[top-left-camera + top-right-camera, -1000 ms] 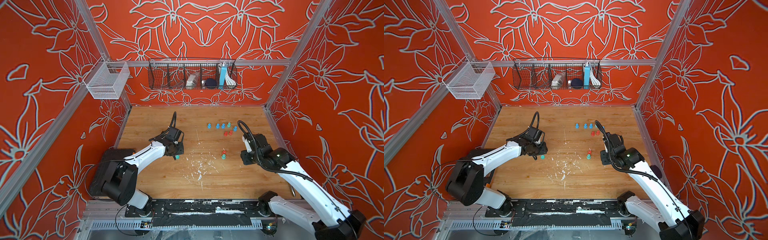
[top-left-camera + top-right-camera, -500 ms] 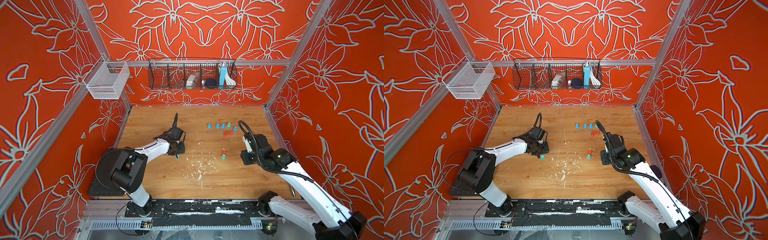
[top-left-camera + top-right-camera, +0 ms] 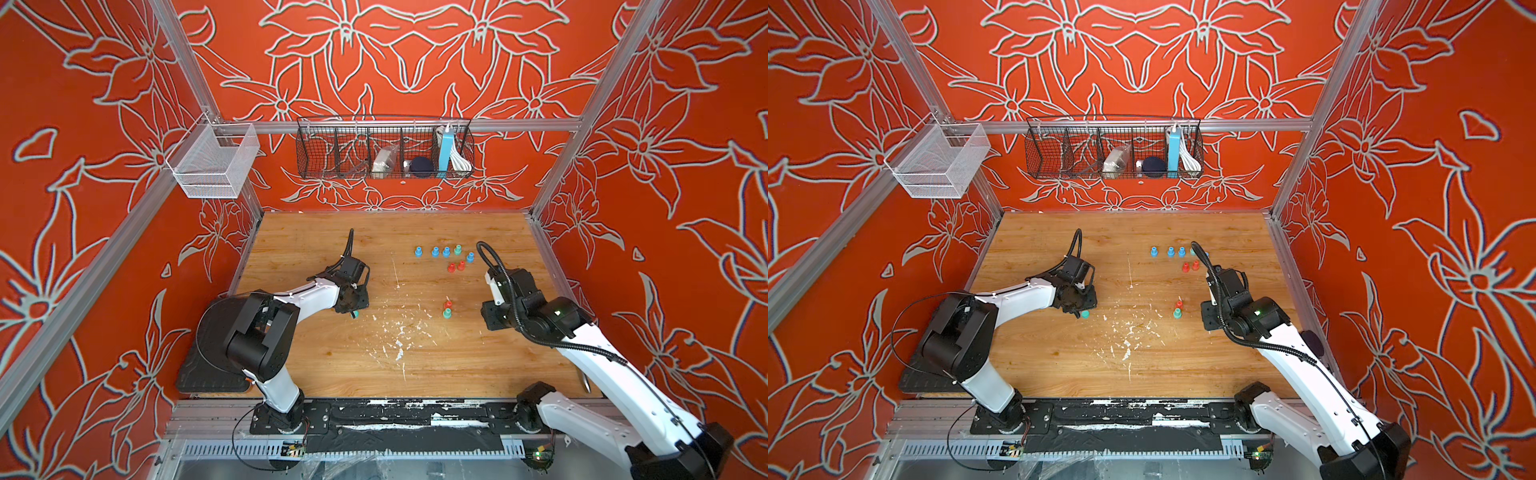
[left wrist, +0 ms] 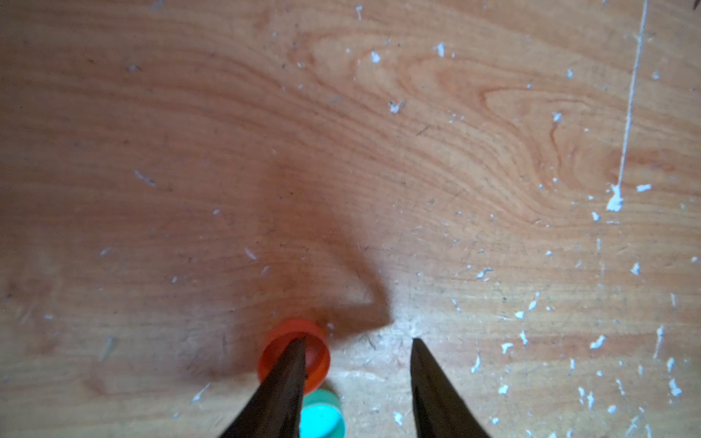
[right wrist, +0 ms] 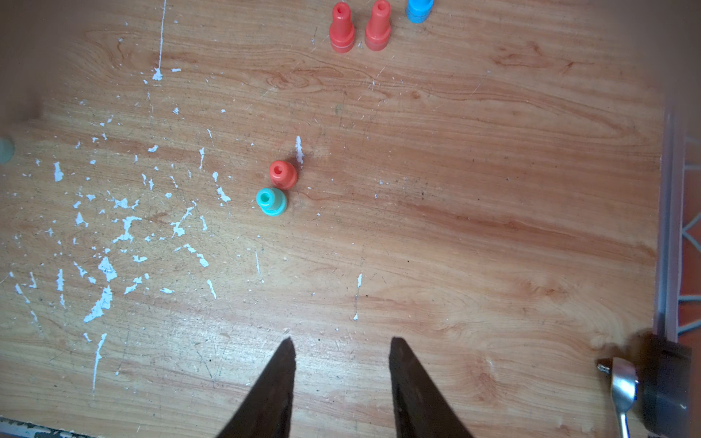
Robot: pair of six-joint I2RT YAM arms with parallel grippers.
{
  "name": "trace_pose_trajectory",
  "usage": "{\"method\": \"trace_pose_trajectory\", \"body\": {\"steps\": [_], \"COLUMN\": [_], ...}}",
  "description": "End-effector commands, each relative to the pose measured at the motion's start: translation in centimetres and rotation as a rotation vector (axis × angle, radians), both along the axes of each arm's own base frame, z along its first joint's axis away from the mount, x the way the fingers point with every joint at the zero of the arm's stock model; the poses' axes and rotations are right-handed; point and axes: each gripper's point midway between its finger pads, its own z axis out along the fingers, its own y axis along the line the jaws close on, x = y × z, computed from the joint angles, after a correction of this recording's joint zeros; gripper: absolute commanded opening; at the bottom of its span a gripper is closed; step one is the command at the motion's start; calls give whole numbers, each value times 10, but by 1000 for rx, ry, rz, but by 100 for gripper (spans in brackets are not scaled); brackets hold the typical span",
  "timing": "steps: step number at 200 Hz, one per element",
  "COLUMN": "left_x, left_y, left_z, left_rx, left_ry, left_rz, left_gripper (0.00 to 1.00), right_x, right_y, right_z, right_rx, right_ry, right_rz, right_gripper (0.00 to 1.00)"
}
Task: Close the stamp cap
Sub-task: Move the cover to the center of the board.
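Observation:
Two loose caps lie open side up on the wooden table [image 4: 417,132]: a red cap [image 4: 316,356] and a teal cap [image 4: 322,415], touching each other. My left gripper [image 4: 358,341] hangs low over them, open, with bare wood between its tips; one fingertip [image 4: 292,364] overlaps the red cap's mouth. In both top views only the teal cap [image 3: 354,314] [image 3: 1085,314] shows, beside the left gripper [image 3: 351,305]. A red stamp [image 5: 282,174] [image 3: 447,304] and a teal stamp [image 5: 271,201] [image 3: 446,313] stand together mid-table. My right gripper [image 5: 341,339] [image 3: 490,318] is open over bare wood, to their right.
Several blue, teal and red stamps [image 3: 446,255] stand in a cluster at the back right. White flecks [image 3: 399,336] mark the middle of the table. A spoon [image 5: 624,386] lies by the right wall rail. Wire baskets [image 3: 384,147] hang on the back wall.
My left arm's elbow has swung in towards the table and its gripper has shifted slightly by the teal cap. The right arm has stayed put.

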Motion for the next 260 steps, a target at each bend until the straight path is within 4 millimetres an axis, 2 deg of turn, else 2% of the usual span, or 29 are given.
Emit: {"method": "trace_pose_trajectory", "body": {"steps": [1,63,116,182,260], "left_x": [-4,-12,-14,-16,-23], "left_y": [3,4,-15,-62,-137], "left_z": [-4,-18,-30,-38,-31], "left_rx": [-2,-4,-31,-30,-28], "left_ry": [13,51,84,98,75], "left_rz": [16,16,-25,-107,-228], "left_gripper": [46,46,46,46,45], "right_x": [-2,-2,-2,-2,-2], "right_y": [2,2,2,1,0], "right_z": [-1,1,2,3,4], "right_rx": [14,19,23,23,25], "right_ry": [-5,-11,-18,-27,-34], "right_rz": [-2,-2,-4,-9,-12], "right_gripper": [44,44,44,44,44]}}
